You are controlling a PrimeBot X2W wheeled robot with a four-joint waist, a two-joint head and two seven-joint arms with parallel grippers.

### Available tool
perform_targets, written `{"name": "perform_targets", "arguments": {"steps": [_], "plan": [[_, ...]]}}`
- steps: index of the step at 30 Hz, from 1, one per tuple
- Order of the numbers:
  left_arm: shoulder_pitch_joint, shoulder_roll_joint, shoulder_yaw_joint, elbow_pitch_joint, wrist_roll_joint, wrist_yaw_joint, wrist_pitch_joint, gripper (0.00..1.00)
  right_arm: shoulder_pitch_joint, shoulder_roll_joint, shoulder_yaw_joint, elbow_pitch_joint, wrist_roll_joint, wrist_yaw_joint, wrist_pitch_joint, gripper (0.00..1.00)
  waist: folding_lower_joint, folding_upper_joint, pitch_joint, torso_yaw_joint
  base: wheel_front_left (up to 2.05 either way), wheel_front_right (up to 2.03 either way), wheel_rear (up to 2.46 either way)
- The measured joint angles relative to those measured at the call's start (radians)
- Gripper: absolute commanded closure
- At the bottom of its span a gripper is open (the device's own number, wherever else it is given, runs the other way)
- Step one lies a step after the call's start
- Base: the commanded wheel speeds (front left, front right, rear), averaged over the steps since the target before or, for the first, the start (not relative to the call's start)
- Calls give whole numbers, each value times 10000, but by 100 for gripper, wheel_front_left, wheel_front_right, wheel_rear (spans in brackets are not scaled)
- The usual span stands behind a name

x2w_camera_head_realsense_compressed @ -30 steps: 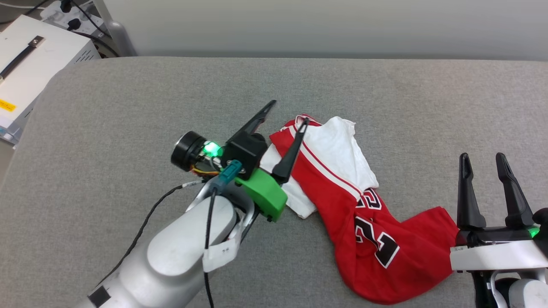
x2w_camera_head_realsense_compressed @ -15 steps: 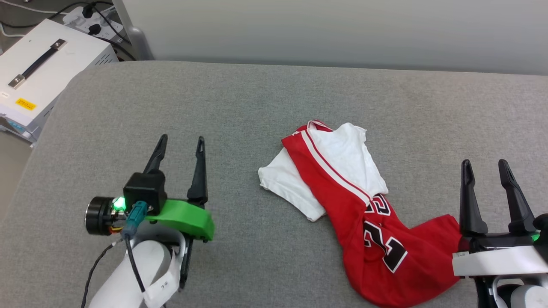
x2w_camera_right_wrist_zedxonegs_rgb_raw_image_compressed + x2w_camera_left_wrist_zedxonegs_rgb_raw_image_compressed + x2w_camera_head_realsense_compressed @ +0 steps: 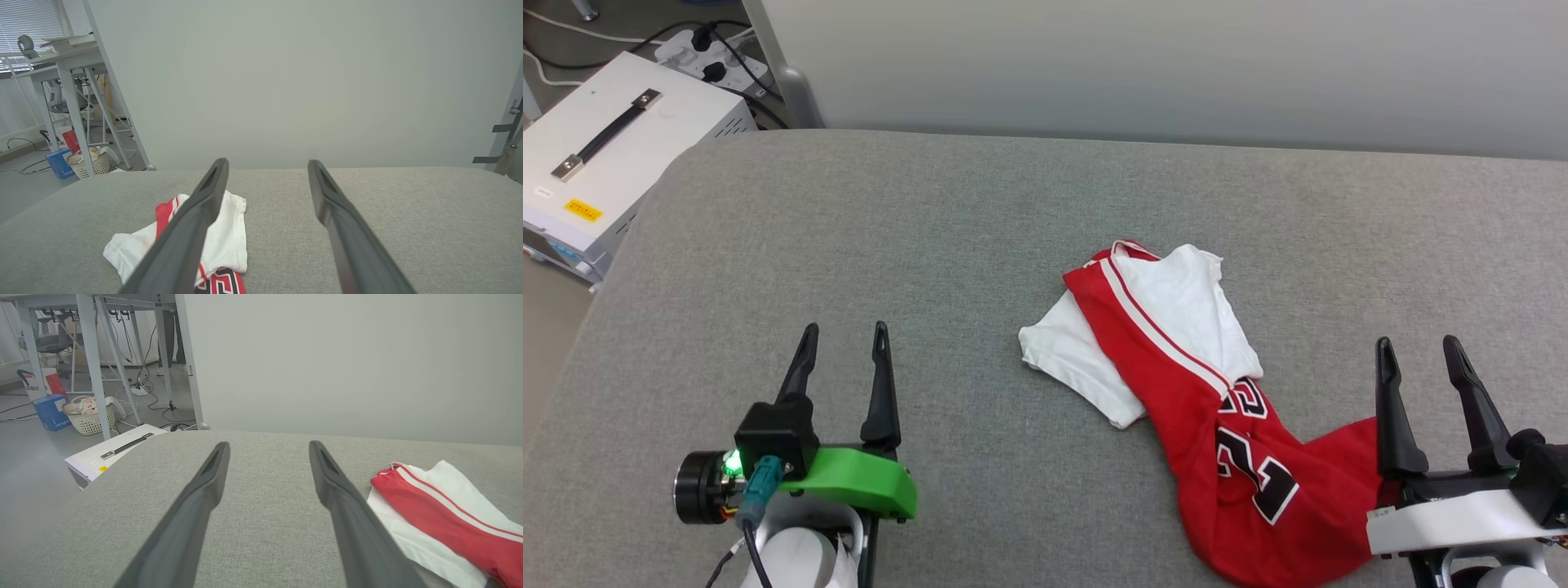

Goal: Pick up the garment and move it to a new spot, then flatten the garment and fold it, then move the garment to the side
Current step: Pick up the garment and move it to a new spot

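The garment (image 3: 1217, 408), a red jersey with white sleeves and black "23" lettering, lies crumpled on the grey padded surface (image 3: 980, 212), right of centre. It also shows at the right of the left wrist view (image 3: 445, 510) and at the lower left of the right wrist view (image 3: 229, 232). My left gripper (image 3: 843, 343) stands open at the lower left, well left of the garment, with nothing between its fingers. Over the garment's red lower end, at the lower right, my right gripper (image 3: 1419, 353) is open and empty too.
A white box with a black handle (image 3: 613, 155) stands off the surface's far left corner, with cables and a power strip (image 3: 707, 53) behind it. A pale wall (image 3: 1176, 65) runs along the back. Desk legs and a basket (image 3: 90, 416) stand on the floor to the left.
My left gripper has drawn back from over the garment's collar end to the lower left. The garment stays where it lay. The head view has shifted slightly.
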Motion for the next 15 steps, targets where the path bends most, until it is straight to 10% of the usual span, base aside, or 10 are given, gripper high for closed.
{"name": "perform_targets", "arguments": {"steps": [15], "plan": [[868,-1076,1104,658,1093,-1187,0,0,492,0,132,412,-253,0,0,0,0,0,-393,89,0,0,0]]}}
